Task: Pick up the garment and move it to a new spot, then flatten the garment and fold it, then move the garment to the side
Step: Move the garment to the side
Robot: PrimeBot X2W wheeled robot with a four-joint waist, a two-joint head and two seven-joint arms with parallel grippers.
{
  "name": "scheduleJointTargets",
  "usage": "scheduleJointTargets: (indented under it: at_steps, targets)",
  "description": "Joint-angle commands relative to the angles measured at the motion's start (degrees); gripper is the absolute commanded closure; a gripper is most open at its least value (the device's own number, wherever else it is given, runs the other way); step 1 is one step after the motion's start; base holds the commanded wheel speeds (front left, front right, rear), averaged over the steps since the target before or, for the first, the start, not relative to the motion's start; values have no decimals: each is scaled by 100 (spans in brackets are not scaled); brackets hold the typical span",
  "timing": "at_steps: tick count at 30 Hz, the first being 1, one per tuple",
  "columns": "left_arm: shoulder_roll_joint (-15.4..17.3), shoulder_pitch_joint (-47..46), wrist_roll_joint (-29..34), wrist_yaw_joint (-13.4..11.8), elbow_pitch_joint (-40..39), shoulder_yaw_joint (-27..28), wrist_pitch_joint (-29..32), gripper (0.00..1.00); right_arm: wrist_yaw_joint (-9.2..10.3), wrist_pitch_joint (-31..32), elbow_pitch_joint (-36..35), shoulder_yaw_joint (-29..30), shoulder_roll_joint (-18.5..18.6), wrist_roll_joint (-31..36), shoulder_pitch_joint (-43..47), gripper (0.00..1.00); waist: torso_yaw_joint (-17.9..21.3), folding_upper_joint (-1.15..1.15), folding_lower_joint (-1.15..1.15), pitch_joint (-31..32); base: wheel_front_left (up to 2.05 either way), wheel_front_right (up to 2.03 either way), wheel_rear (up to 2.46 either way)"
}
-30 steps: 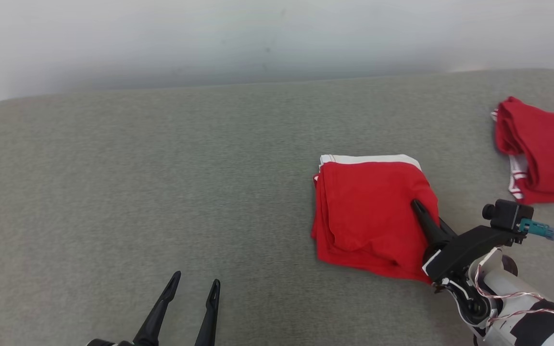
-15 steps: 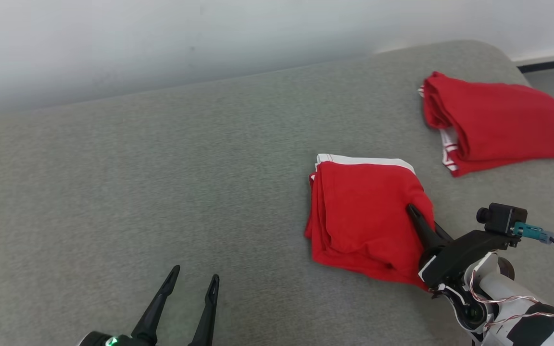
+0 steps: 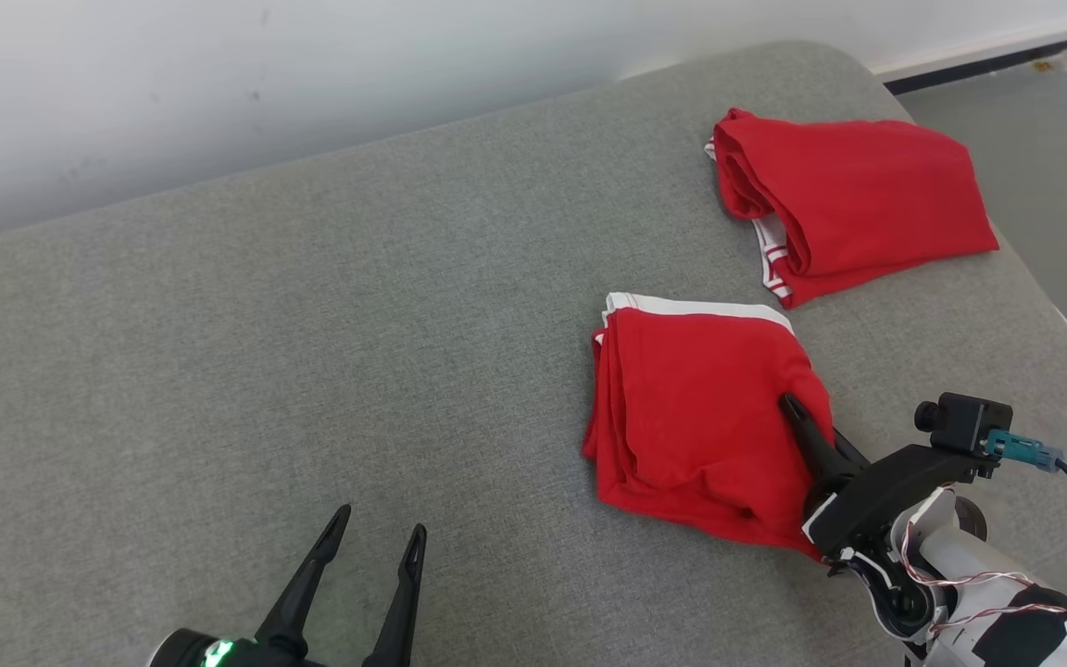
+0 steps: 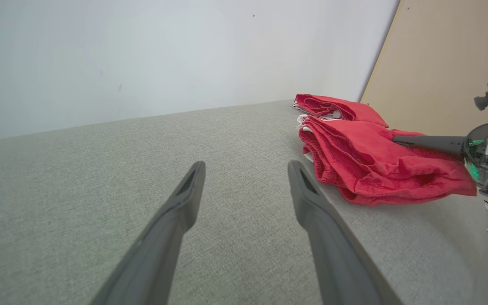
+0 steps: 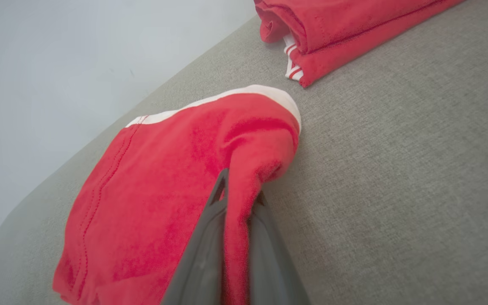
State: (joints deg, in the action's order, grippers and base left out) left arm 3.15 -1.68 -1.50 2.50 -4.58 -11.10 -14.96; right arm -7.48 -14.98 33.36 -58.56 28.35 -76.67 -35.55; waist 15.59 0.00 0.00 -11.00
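Folded garment [image 3: 691, 408] at 4 o'clock on tabletop [image 3: 311, 324], its right edge pinched in right claw [image 3: 797, 412], left claw [image 3: 380, 520] wide and empty at 7 o'clock; left to do, probably: moving it aside.

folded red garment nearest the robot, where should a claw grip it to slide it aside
Grip the folded garment by its rounded right edge, coming low from the robot's right, where the right claw is shut on it. That edge looks a closed fold; the left edge shows loose stacked layers.
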Motion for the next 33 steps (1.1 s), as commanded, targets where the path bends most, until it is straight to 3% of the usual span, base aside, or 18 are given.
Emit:
scheduleJointTargets:
  at_steps: [1, 16, 26, 33]
  targets:
    - [25, -75, 12, 29, 5, -1, -25, 0, -2, -26, 12, 17, -13, 37, 55, 100, 64, 0, 0, -63, 0, 0, 0]
    - [44, -477, 104, 154, -48, -220, -25, 0, -2, -24, -65, -147, 364, 348, -612, 100, -332, 0, 0, -655, 0, 0, 0]
    - [44, -1009, 161, 239, -172, -457, -21, 0, -2, 169, -441, -630, 1196, 725, -2081, 100, -732, 0, 0, -1333, 0, 0, 0]
    - [34, -1290, 149, 250, -256, -591, -21, 0, -2, 287, -562, -849, 2003, 759, -2790, 100, -942, 0, 0, -1659, 0, 0, 0]
